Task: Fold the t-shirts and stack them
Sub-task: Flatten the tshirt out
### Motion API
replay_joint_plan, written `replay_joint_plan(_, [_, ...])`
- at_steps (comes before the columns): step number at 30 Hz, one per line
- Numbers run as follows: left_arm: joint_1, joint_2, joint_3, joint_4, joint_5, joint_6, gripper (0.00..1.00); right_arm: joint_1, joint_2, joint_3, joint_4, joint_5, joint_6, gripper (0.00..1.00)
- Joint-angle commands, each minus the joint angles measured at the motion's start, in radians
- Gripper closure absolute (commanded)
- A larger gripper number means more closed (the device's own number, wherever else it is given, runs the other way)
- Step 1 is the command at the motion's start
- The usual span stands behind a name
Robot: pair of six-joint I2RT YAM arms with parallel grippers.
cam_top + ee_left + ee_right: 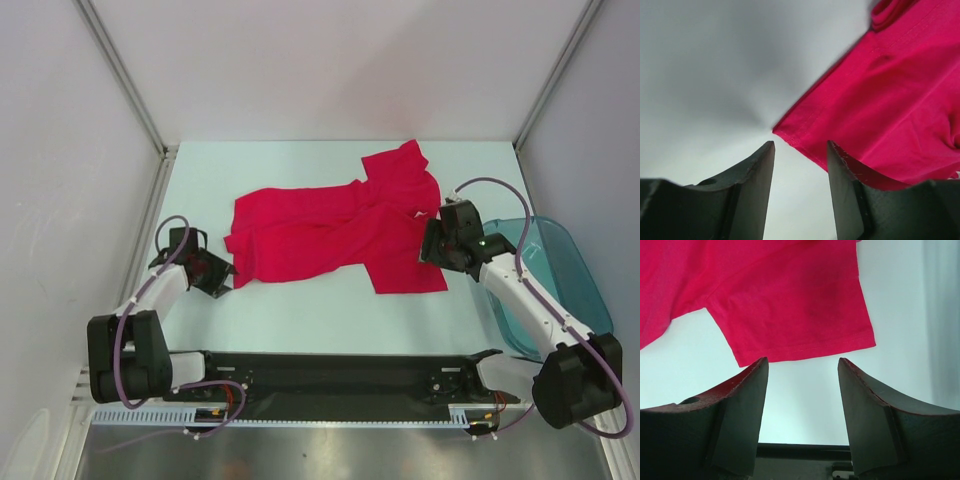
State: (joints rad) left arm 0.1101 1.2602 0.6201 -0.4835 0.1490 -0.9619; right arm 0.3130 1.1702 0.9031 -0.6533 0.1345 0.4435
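One red t-shirt (330, 235) lies crumpled and partly spread across the middle of the table. My left gripper (220, 274) sits just off its left edge. In the left wrist view the left gripper (800, 150) is open and empty, and a hemmed corner of the t-shirt (880, 100) lies just ahead of the fingertips, passing behind the right finger (842, 185). My right gripper (430, 250) hovers at the shirt's right edge. In the right wrist view the right gripper (801, 367) is open with only bare table between its fingers, and a hemmed flap of the t-shirt (790, 300) lies just beyond them.
A translucent teal bin (570, 280) stands at the right table edge, beside the right arm. White enclosure walls with metal frame posts (125, 75) bound the table on the left, back and right. The black base rail (340, 372) runs along the near edge.
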Motion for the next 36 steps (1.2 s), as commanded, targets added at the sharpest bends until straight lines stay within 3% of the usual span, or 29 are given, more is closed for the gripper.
replay_joint_plan(1, [0.010,0.031,-0.010,0.036,0.052,-0.061,0.48,0.006,-0.017,-0.007,0.014,0.017,0.021,0.37])
replay_joint_plan(18, [0.010,0.136,-0.023,0.036,0.000,-0.127,0.52,0.005,-0.060,0.014,-0.022,0.062,0.014,0.37])
replay_joint_plan(22, [0.017,0.162,-0.016,0.043,-0.023,-0.109,0.65,0.003,-0.064,0.025,-0.028,0.056,0.015,0.38])
replay_joint_plan(24, [0.029,0.162,-0.022,0.062,-0.029,-0.098,0.66,0.003,-0.066,0.019,-0.032,0.050,0.017,0.38])
replay_joint_plan(26, [0.037,0.159,-0.019,0.080,-0.037,-0.077,0.76,0.003,-0.067,0.004,-0.040,0.048,0.026,0.36])
replay_joint_plan(27, [0.042,0.156,-0.014,0.086,-0.039,-0.066,0.88,0.003,-0.067,-0.003,-0.042,0.037,0.030,0.33])
replay_joint_plan(29, [0.045,0.147,0.015,0.086,-0.058,-0.019,1.00,0.003,-0.060,-0.016,-0.055,0.033,0.072,0.24])
replay_joint_plan(33, [0.043,0.043,0.067,0.019,-0.147,0.072,1.00,-0.038,-0.060,-0.061,-0.043,-0.030,0.153,0.19])
replay_joint_plan(35, [0.045,-0.008,0.105,-0.042,-0.208,0.115,1.00,-0.046,-0.053,-0.078,-0.032,-0.001,0.232,0.20])
replay_joint_plan(36, [0.043,-0.057,0.118,-0.061,-0.225,0.127,1.00,-0.051,-0.049,-0.087,-0.037,0.042,0.276,0.25])
